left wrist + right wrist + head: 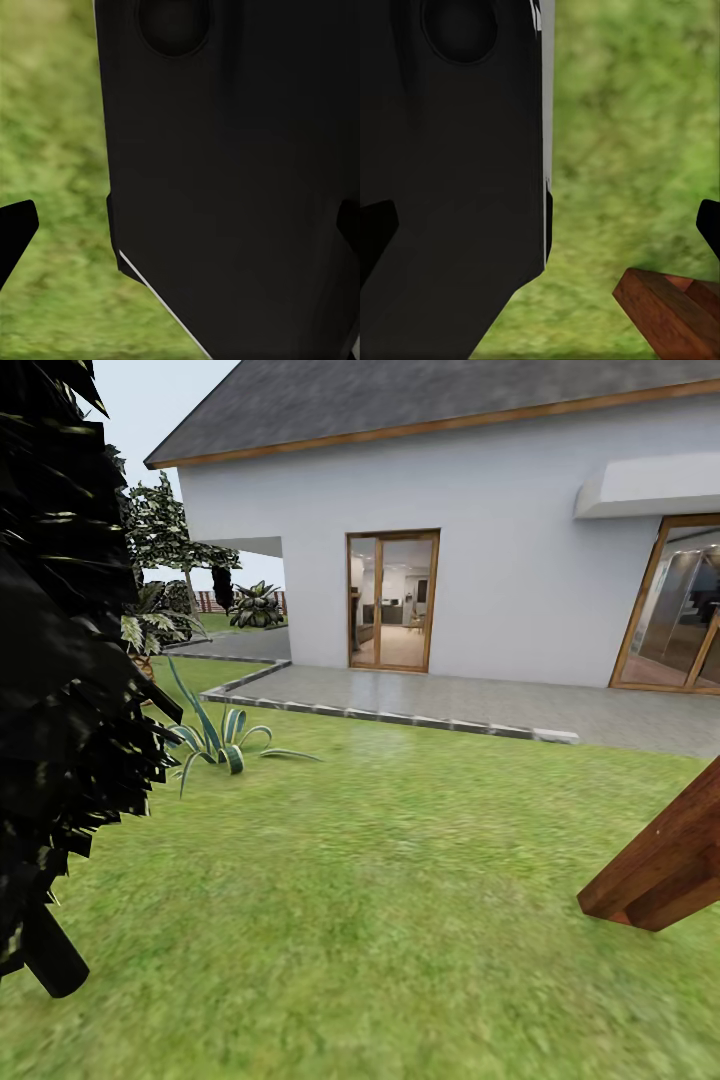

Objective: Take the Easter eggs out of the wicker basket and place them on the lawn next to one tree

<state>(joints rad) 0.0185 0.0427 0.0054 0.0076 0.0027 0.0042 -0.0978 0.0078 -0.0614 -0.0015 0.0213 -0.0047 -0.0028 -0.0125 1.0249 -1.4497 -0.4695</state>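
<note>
The Easter eggs and the wicker basket are out of view. Bright green lawn (400, 860) fills the foreground of the garden. Far back on the left stands a tree (160, 525) with mottled green foliage. In the left wrist view my left gripper (180, 229) is open, one black fingertip at each edge of the picture and nothing held; a dark part of the robot (225, 150) and grass lie beyond it. My right gripper (540, 225) is open the same way, over grass (622, 112), with nothing between its fingers.
A near-black-leaved tree (60, 660) with a thin dark trunk (50, 955) stands close on the left. A slanted brown wooden beam (670, 850) meets the grass at the right and also shows as a beam end (667, 311). A spiky plant (215, 735), a paved terrace (450, 695) and the white house (500, 560) lie ahead.
</note>
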